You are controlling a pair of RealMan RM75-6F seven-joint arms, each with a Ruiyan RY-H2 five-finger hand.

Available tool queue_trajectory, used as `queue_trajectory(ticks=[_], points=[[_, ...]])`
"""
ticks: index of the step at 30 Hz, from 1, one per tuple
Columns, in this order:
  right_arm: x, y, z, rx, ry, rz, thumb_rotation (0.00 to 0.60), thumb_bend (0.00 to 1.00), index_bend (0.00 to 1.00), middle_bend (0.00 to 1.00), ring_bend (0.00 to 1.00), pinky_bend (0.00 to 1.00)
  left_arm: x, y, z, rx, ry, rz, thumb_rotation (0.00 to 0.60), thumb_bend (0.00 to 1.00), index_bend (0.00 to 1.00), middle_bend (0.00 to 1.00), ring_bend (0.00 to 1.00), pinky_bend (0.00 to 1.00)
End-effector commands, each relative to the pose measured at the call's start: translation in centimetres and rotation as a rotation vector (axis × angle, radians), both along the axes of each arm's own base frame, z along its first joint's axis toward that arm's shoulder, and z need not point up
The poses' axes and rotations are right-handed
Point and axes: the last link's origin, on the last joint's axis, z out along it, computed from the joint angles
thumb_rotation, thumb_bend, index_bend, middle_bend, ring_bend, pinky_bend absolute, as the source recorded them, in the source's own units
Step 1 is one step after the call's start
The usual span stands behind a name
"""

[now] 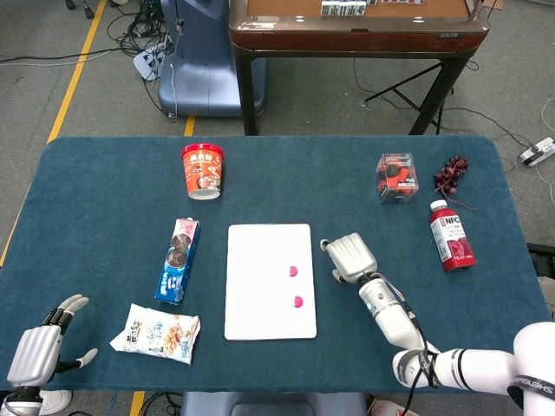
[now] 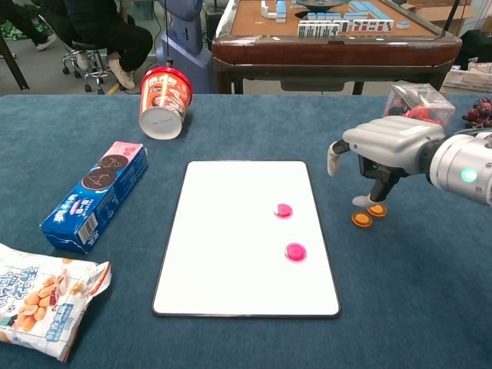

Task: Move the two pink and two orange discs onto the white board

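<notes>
Two pink discs (image 2: 284, 210) (image 2: 295, 251) lie on the right half of the white board (image 2: 231, 231); the head view shows them too (image 1: 292, 271) (image 1: 297, 302). Two orange discs (image 2: 361, 219) (image 2: 377, 209) lie side by side on the blue cloth just right of the board (image 1: 260, 286). My right hand (image 2: 380, 150) (image 1: 349, 256) hovers over them, fingers spread and pointing down, holding nothing; in the head view it hides them. My left hand (image 1: 39, 351) rests at the table's front left corner, fingers apart and empty.
A red cup (image 2: 164, 100) lies behind the board, with a blue cookie box (image 2: 96, 196) and a snack bag (image 2: 38, 304) to its left. On the right stand a clear box (image 1: 395, 177), grapes (image 1: 451, 173) and a red juice bottle (image 1: 451, 236).
</notes>
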Motion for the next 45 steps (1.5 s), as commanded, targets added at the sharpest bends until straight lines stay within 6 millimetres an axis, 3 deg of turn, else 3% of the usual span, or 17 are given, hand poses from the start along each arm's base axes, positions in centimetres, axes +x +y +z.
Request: queue_trajectory(ticks=[1, 18, 45], points=[[-0.7, 0.6, 0.2, 0.005, 0.001, 0.000, 0.600, 0.23, 0.34, 1.00, 1.00, 1.00, 0.0, 0.0, 0.0, -0.003, 0.003, 0.000, 0.600, 0.09, 0.21, 0.16, 0.21, 0.61], [-2.6, 2.7, -0.4, 0.044, 0.032, 0.006, 0.600, 0.22, 0.36, 1.00, 1.00, 1.00, 0.1, 0.0, 0.0, -0.005, 0.000, 0.003, 0.600, 0.09, 0.21, 0.16, 0.21, 0.61], [-3.0, 1.9, -1.9, 0.052, 0.042, -0.011, 0.600, 0.25, 0.42, 1.00, 1.00, 1.00, 0.0, -0.2, -0.3, -0.014, -0.001, 0.006, 0.600, 0.09, 0.22, 0.16, 0.21, 0.61]])
